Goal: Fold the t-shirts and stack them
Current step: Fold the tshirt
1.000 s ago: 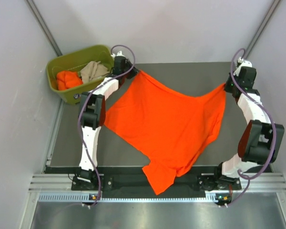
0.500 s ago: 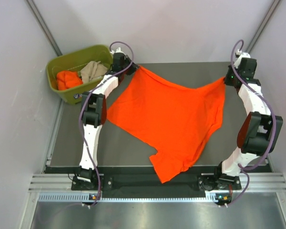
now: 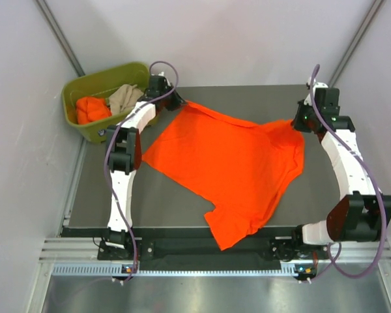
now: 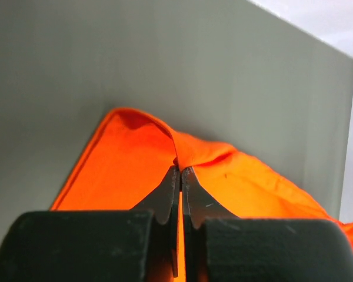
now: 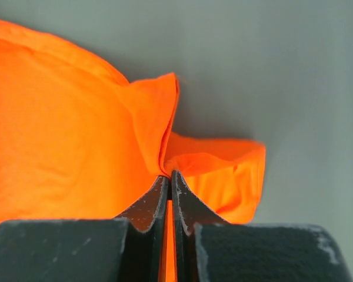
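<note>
At the far left the olive bin (image 3: 94,132) holds a crumpled orange shirt (image 3: 91,108) and a beige shirt (image 3: 125,96), both waiting their turn. The left fingers (image 3: 177,102) are pinched tight on a far corner of the big orange t-shirt (image 3: 231,163). Compared with a second ago, that corner sits lower and the cloth between the arms sags less in the middle. Most of the shirt now lies flat on the desk (image 3: 104,195), and less of it spills over the near edge. On the right, the right fingers (image 3: 298,122) are likewise clamped on the opposite corner, well above the desk. In my judgement the spreading step is almost finished, and folding can begin once both corners are let go.
</note>
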You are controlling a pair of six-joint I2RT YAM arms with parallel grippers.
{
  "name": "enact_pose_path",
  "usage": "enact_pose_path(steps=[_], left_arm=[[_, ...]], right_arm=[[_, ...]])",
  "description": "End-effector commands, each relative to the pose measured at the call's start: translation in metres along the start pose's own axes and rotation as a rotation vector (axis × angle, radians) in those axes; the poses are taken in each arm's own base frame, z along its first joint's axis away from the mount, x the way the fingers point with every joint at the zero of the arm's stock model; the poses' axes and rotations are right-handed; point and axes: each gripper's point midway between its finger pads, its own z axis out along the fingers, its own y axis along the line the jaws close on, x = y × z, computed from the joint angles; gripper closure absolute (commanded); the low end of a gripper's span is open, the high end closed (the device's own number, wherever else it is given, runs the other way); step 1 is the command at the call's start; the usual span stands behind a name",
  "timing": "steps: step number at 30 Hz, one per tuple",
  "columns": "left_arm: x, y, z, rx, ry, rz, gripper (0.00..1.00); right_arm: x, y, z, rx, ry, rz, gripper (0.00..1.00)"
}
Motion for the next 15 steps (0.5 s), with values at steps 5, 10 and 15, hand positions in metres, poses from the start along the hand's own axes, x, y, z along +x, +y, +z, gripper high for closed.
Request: enact_pose_path(steps=[5,10,15], left_arm=[[-0.017,0.007,-0.044,-0.036,0.036,-0.035,1.00],[-0.019,0.010,-0.048,-0.042,0.040,-0.022,1.00],[-0.019,0.011,-0.045,-0.013,0.053,0.002,1.00]], right_arm=[[0.060,0.030,-0.034,-0.075,0.121,0.057,1.00],[0.078,0.040,-0.053,-0.118,0.106,0.060,1.00],[0.098,0.046,-0.055,-0.179,0.150,0.028,1.00]])
